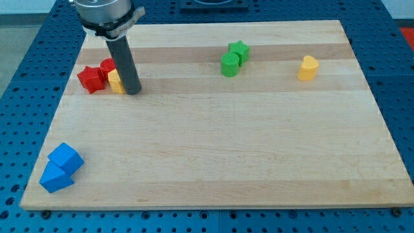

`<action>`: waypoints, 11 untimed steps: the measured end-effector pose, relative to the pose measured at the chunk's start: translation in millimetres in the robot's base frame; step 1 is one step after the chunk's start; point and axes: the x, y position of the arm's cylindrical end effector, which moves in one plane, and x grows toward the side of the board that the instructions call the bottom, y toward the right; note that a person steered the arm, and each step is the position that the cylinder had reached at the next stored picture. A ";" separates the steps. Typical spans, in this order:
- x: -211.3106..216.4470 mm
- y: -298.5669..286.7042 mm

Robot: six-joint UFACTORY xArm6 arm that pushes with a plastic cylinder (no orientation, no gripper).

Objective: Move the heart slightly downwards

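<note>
Fingers are not in view on this arm, so no grasp can be told. It ends in a dark rod (124,61), and my tip (132,92) rests on the desk (259,162), far to the view's left of the heart and a little lower than it.

The yellow heart (308,67) stands alone near the desk's top right corner, well apart from my tip and touching nothing.

To the view's left of the heart, nearest to it but still apart from it, are two green blocks that touch each other. The green star (239,50) sits slightly higher than the heart. The green cylinder (229,65) is about level with the heart.

Much farther left of the heart, a cluster sits right beside my tip. A second yellow block (116,82) touches the rod on its left, and its shape is partly hidden. A red block (107,66) lies just above that, its shape unclear. A red star (90,79) is the farthest of the three from the heart.

Farthest of all from the heart, at the desk's bottom left corner, two blue blocks touch. One is a blue cube (65,157), and the other blue block (55,178) lies just below it.
</note>
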 end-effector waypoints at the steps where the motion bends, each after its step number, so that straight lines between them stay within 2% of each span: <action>1: 3.9 3.8; 2: 19.1 44.5; 4: 39.8 210.4; 7: 41.4 446.1; 8: 2.1 464.1; 9: -87.0 420.7; 11: -60.3 346.6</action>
